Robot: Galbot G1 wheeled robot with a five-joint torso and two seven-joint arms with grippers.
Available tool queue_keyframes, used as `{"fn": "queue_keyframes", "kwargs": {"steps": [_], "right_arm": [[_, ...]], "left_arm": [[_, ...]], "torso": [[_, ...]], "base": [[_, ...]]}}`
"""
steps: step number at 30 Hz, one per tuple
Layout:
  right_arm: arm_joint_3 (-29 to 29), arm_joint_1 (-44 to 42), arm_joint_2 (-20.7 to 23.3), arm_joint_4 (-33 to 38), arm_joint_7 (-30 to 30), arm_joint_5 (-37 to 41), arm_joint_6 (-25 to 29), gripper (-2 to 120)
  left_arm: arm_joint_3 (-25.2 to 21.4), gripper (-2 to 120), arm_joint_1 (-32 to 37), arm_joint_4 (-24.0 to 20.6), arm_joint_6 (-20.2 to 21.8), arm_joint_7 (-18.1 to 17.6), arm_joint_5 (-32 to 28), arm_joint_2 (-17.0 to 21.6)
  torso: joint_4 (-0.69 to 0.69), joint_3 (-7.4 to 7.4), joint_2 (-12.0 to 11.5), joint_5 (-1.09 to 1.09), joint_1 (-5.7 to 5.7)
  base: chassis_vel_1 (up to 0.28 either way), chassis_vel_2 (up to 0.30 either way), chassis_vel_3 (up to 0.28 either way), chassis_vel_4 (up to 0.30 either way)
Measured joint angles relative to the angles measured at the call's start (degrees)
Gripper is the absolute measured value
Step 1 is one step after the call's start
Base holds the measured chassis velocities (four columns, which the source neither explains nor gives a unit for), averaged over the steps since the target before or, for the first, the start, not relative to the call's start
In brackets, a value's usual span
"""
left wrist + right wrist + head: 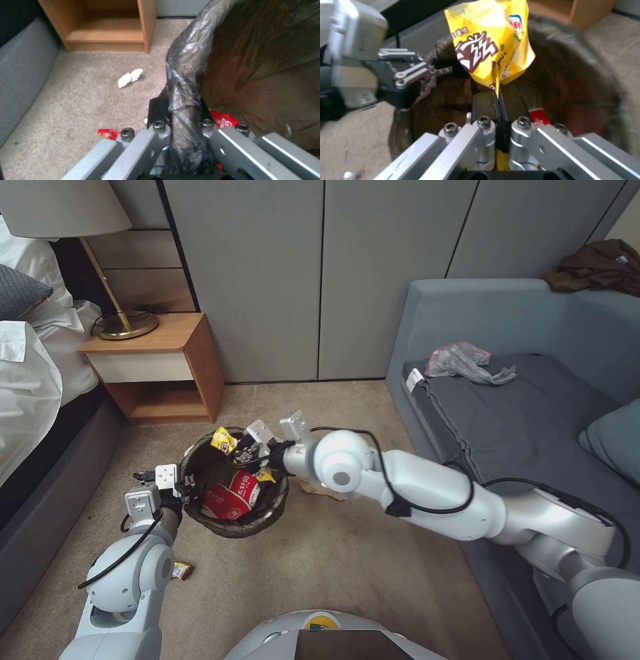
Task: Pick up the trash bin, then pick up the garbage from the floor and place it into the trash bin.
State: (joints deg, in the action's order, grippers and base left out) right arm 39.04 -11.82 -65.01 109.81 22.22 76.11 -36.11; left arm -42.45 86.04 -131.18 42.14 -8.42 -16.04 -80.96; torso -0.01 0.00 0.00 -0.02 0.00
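Note:
The trash bin (235, 529), lined with a dark bag, hangs just above the carpet. My left gripper (183, 488) is shut on its near-left rim; the left wrist view has the fingers clamped over the bag-covered rim (186, 75). Over the bin's opening, my right gripper (241, 452) is shut on a yellow snack wrapper (224, 440), which stands up from the closed jaws (490, 42) above the bin's brown inside (583, 82). Crushed red-and-white cups (230, 498) and another yellow wrapper (265, 475) lie inside. A tan paper bag (312, 489) peeks out behind my right forearm.
On the carpet lie a small wrapper (181, 570), a white crumpled tissue (130, 78) and a red scrap (108, 133). A wooden nightstand (167, 370) with a lamp stands far left beside the bed. A grey sofa (520, 413) fills the right side.

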Motion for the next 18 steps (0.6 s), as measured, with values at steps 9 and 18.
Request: {"fn": "queue_keyframes", "kwargs": {"steps": [9,18], "right_arm": [[1.0,-1.7,-4.3,-4.2,-0.8,-0.6,1.2,0],[1.6,-4.1,-5.7,-5.8,1.5,-0.5,5.4,33]], "left_arm": [[-0.6,0,0.0,0.0,0.0,0.0,-0.6,0.2],[-0.7,0,-0.1,0.3,0.0,0.0,-0.6,-0.2]], "torso": [[0.02,0.0,0.0,0.01,0.0],[0.01,0.0,0.0,0.01,0.0]], "base": [[0.0,0.0,0.0,0.0],[0.0,0.0,0.0,0.0]]}}
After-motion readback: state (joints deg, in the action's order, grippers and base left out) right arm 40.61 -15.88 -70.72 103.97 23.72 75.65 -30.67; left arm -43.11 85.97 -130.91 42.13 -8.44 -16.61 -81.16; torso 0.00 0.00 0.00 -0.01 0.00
